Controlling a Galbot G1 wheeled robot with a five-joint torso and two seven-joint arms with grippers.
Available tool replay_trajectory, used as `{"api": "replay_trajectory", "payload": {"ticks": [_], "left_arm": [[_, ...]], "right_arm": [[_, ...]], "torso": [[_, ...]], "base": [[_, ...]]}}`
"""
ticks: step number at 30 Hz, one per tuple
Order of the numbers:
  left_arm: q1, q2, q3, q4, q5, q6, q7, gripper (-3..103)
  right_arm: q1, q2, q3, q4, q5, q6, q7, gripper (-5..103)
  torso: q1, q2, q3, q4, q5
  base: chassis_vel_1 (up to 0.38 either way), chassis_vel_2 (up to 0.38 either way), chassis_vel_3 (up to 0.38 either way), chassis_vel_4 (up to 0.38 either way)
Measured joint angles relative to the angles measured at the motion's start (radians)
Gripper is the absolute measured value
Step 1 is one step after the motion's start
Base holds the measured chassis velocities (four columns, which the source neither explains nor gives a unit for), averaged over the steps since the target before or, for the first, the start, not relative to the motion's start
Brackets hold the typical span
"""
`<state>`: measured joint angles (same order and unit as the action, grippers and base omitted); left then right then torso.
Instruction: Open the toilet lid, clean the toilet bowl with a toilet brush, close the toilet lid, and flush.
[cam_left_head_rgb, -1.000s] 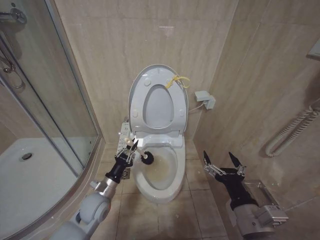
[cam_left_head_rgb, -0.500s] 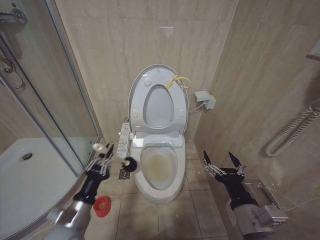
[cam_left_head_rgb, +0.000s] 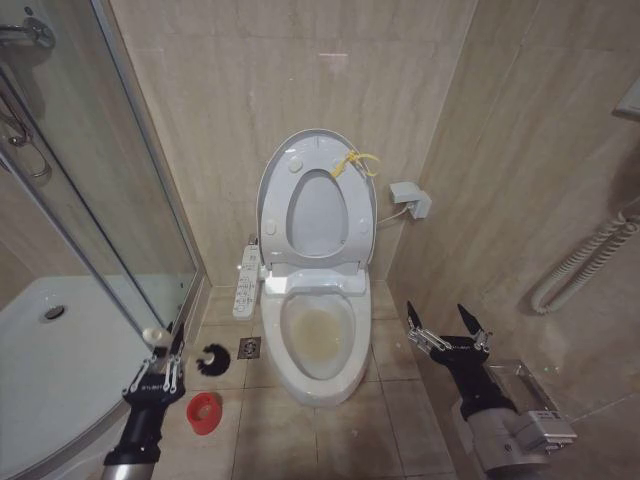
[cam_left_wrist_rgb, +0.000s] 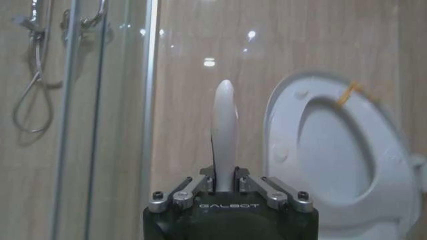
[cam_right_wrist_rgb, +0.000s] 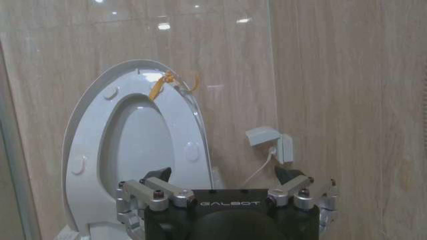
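Left of the toilet bowl (cam_left_head_rgb: 318, 340), near the floor, the left gripper (cam_left_head_rgb: 158, 362) is clamped on the toilet brush (cam_left_head_rgb: 212, 357), just above the red holder cup (cam_left_head_rgb: 204, 411). The toilet lid (cam_left_head_rgb: 316, 200) stands raised. At near right, the right gripper (cam_left_head_rgb: 447, 325) hangs with fingers spread, holding nothing.

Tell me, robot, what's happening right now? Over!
Left gripper shut on toilet brush, above red holder cup. Right gripper open, idle. Toilet lid up. Nothing blocking.
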<state>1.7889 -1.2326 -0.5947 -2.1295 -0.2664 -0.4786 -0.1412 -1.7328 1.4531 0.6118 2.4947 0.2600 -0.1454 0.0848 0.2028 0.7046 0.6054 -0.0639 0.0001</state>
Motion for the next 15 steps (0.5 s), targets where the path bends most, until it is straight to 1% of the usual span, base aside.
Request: {"api": "replay_trajectory", "payload": {"ticks": [1, 2, 3, 4, 5, 7, 8, 9, 12, 13, 14, 15], "left_arm": [[-0.024, -0.004, -0.002, 0.054, 0.025, -0.030, 0.000, 17], [-0.024, -0.004, -0.002, 0.054, 0.025, -0.030, 0.000, 17], [-0.056, -0.006, -0.004, 0.125, 0.043, -0.064, 0.006, 17], [-0.086, -0.005, 0.002, 0.187, 0.041, -0.088, 0.013, 17], [-0.086, -0.005, 0.002, 0.187, 0.041, -0.088, 0.013, 17], [-0.149, -0.001, 0.016, 0.318, 0.018, -0.141, 0.043, 17], [-0.199, 0.001, 0.025, 0.411, 0.010, -0.181, 0.062, 17], [-0.199, 0.001, 0.025, 0.411, 0.010, -0.181, 0.062, 17], [-0.340, 0.003, 0.053, 0.646, -0.029, -0.269, 0.103, 17], [-0.431, 0.009, 0.072, 0.812, -0.087, -0.331, 0.145, 17], [-0.449, 0.013, 0.081, 0.849, -0.116, -0.337, 0.155, 17], [-0.449, 0.013, 0.081, 0.849, -0.116, -0.337, 0.155, 17]], "right_arm": [[0.000, 0.000, 0.000, 0.000, 0.000, 0.000, 0.000, 100], [0.000, 0.000, 0.000, 0.000, 0.000, 0.000, 0.000, 100], [0.000, 0.000, 0.000, 0.000, 0.000, 0.000, 0.000, 100], [0.000, 0.000, 0.000, 0.000, 0.000, 0.000, 0.000, 100], [0.000, 0.000, 0.000, 0.000, 0.000, 0.000, 0.000, 100], [0.000, 0.000, 0.000, 0.000, 0.000, 0.000, 0.000, 100], [0.000, 0.000, 0.000, 0.000, 0.000, 0.000, 0.000, 100], [0.000, 0.000, 0.000, 0.000, 0.000, 0.000, 0.000, 100], [0.000, 0.000, 0.000, 0.000, 0.000, 0.000, 0.000, 100], [0.000, 0.000, 0.000, 0.000, 0.000, 0.000, 0.000, 100], [0.000, 0.000, 0.000, 0.000, 0.000, 0.000, 0.000, 100], [0.000, 0.000, 0.000, 0.000, 0.000, 0.000, 0.000, 100]], "torso": [[0.000, 0.000, 0.000, -0.0004, -0.0003], [0.000, 0.000, 0.000, -0.0004, -0.0003], [0.000, 0.000, 0.000, -0.0004, -0.0003], [0.000, 0.000, 0.000, -0.0002, 0.0000], [0.000, 0.000, 0.000, -0.0002, 0.0000], [0.000, 0.000, 0.000, -0.0002, -0.0002], [0.000, 0.000, 0.000, 0.0000, -0.0003], [0.000, 0.000, 0.000, 0.0000, -0.0003], [0.000, 0.000, 0.000, -0.0005, -0.0004], [0.000, 0.000, 0.000, -0.0003, -0.0003], [0.000, 0.000, 0.000, -0.0001, -0.0001], [0.000, 0.000, 0.000, -0.0001, -0.0001]], "base": [[0.000, 0.000, 0.000, 0.000], [0.000, 0.000, 0.000, 0.000], [0.000, 0.000, 0.000, 0.000], [0.000, 0.000, 0.000, 0.000], [0.000, 0.000, 0.000, 0.000], [0.000, 0.000, 0.000, 0.000], [0.000, 0.000, 0.000, 0.000], [0.000, 0.000, 0.000, 0.000], [0.000, 0.000, 0.000, 0.000], [0.000, 0.000, 0.000, 0.000], [0.000, 0.000, 0.000, 0.000], [0.000, 0.000, 0.000, 0.000]]}}
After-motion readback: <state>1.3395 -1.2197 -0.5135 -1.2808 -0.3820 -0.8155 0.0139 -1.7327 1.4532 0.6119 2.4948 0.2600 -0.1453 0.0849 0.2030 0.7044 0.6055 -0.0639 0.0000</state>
